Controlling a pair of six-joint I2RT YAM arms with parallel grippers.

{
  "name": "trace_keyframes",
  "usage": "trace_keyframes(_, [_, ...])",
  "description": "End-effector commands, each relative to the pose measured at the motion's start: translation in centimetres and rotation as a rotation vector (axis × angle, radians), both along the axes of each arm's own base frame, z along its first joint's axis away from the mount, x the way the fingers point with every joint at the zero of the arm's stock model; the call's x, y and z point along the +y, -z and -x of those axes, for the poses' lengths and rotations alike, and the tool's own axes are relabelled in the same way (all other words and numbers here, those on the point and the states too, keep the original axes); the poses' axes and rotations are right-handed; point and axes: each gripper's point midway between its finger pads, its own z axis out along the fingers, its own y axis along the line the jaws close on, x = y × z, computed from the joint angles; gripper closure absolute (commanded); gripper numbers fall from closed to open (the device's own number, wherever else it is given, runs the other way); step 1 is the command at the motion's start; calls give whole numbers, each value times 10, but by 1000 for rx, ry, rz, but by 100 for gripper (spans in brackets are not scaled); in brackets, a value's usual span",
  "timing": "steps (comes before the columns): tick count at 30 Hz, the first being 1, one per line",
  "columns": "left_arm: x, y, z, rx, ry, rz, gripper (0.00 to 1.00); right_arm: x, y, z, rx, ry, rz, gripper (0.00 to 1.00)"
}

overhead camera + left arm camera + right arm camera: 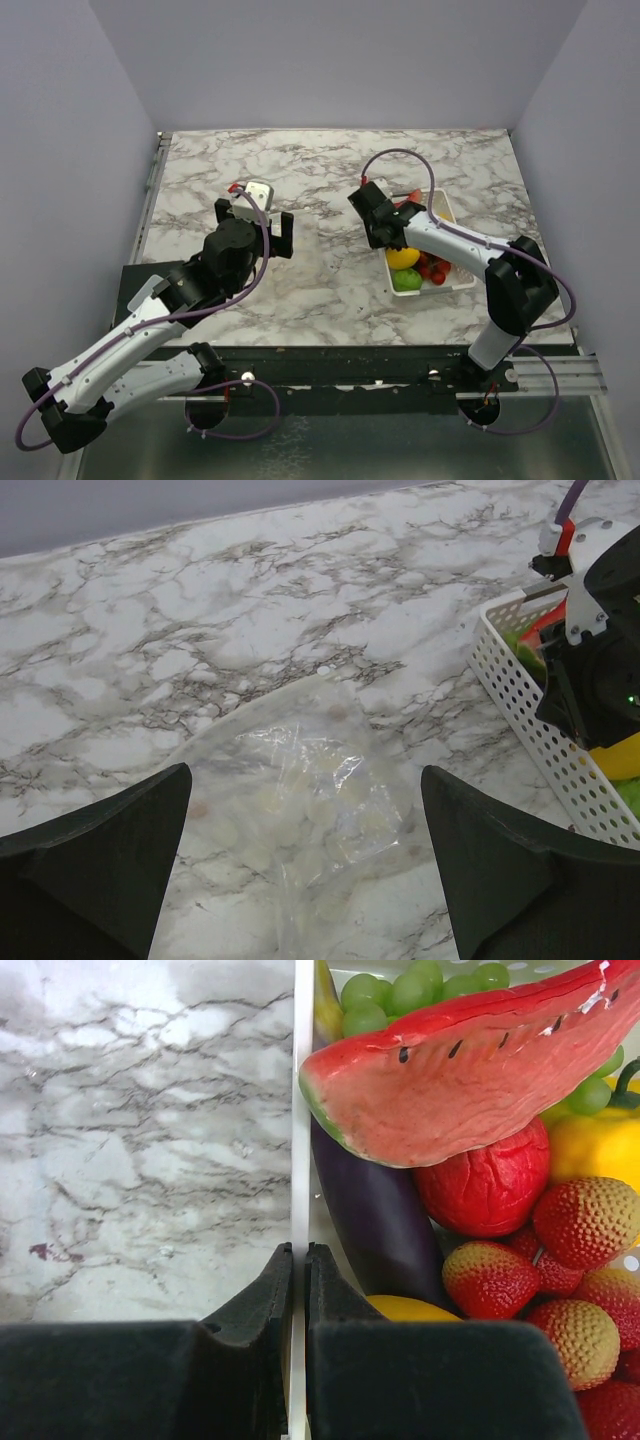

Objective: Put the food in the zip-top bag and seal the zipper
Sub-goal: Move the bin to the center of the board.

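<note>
The clear zip-top bag (310, 800) lies flat on the marble, its whitish zipper strip (250, 715) curving along the far edge. It is hard to make out in the top view. My left gripper (305, 775) is open well above it, one finger on each side; it also shows in the top view (255, 215). My right gripper (298, 1260) is shut on the left wall of the white basket (300, 1110). Inside are the watermelon slice (470, 1070), green grapes (400, 990), purple piece (380, 1210), red berries (580, 1220), lemon (403, 257) and lime (406, 280).
The white basket (455, 215) stands at the right of the marble table (330, 160), with my right gripper (383, 238) at its left wall. In the left wrist view the basket (530, 710) and right arm (600, 630) sit right of the bag. Walls enclose three sides.
</note>
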Motion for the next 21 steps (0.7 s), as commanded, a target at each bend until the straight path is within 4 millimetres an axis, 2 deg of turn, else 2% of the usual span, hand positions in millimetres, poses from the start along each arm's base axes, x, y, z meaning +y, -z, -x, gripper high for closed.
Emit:
trace_keyframes(1, [1, 7, -2, 9, -14, -12, 1, -13, -5, -20, -23, -31, -2, 99])
trace_keyframes(8, [1, 9, -4, 13, -22, -20, 1, -12, -6, -33, -11, -27, -21, 98])
trace_keyframes(10, [1, 10, -4, 16, -20, -23, 1, -9, -8, -34, -2, -29, -30, 89])
trace_keyframes(13, [1, 11, -4, 16, -24, -25, 1, -10, -21, -37, -27, -17, -32, 65])
trace_keyframes(14, [2, 11, -5, 16, -26, -25, 1, -11, -27, -37, -35, -11, -30, 61])
trace_keyframes(16, [3, 10, -5, 14, -30, -25, 1, -14, -37, -37, -49, 1, -27, 54])
trace_keyframes(21, [7, 8, -6, 7, -49, -16, 1, -15, -65, -32, -67, -4, -52, 48])
